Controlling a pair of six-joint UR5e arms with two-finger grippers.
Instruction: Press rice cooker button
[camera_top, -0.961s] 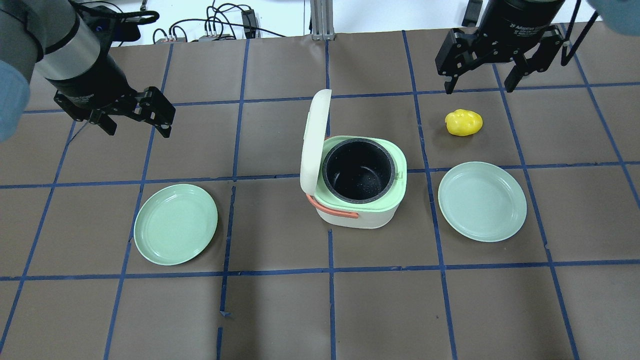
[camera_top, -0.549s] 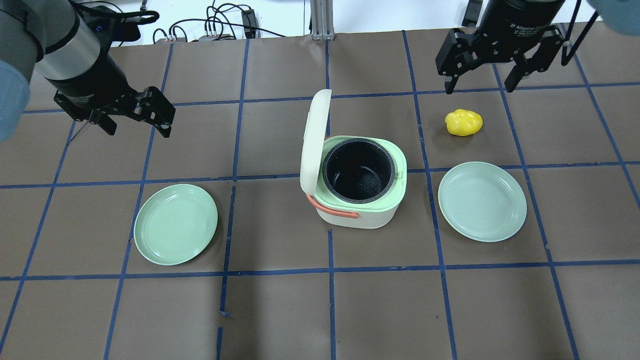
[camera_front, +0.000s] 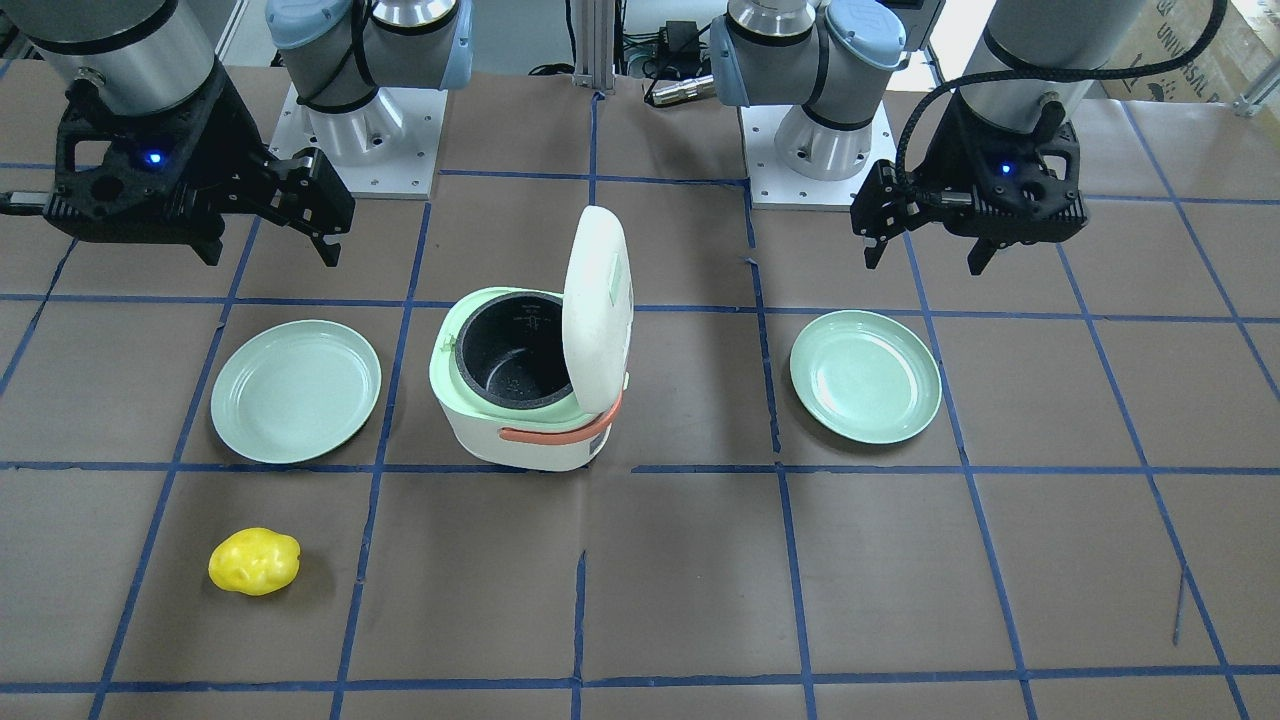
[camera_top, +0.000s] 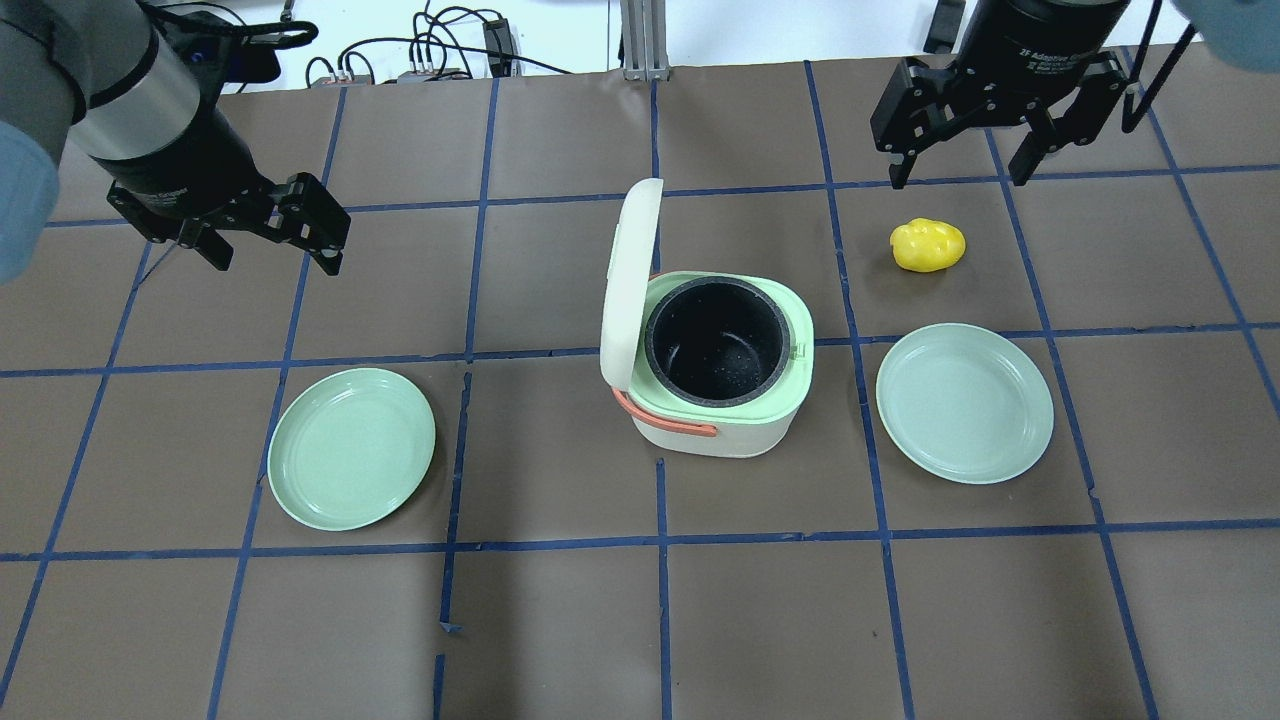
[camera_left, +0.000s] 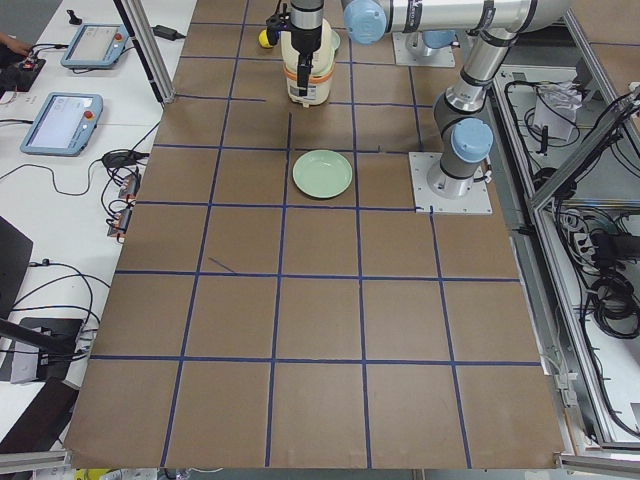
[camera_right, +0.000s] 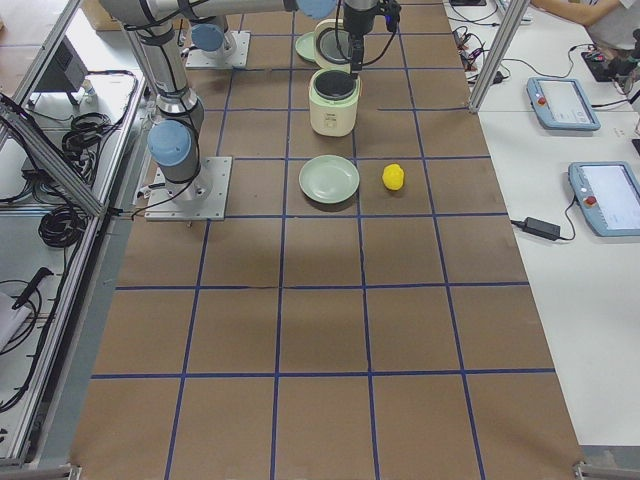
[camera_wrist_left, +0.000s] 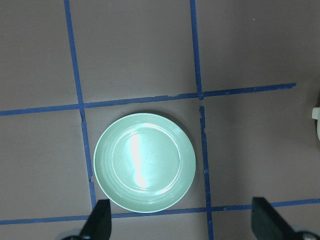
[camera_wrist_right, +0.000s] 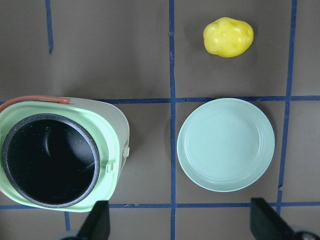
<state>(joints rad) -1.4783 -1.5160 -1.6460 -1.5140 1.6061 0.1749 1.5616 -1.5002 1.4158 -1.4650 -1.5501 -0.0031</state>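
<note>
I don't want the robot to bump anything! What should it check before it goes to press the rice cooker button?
1. Left tool open and empty: ok.
2. Right tool open and empty: ok.
3. Rice cooker standing upright: ok.
4. Lid shut: not ok, it stands open.
5. Button found: cannot tell, no view shows it clearly.
6. Yellow lump apart from the cooker: ok.

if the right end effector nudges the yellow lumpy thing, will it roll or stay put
The yellow lumpy thing is rounded but uneven, so it would probably wobble a short way, not roll straight. Its glossy skin suggests plastic: likely light, perhaps slippery to pinch.
</note>
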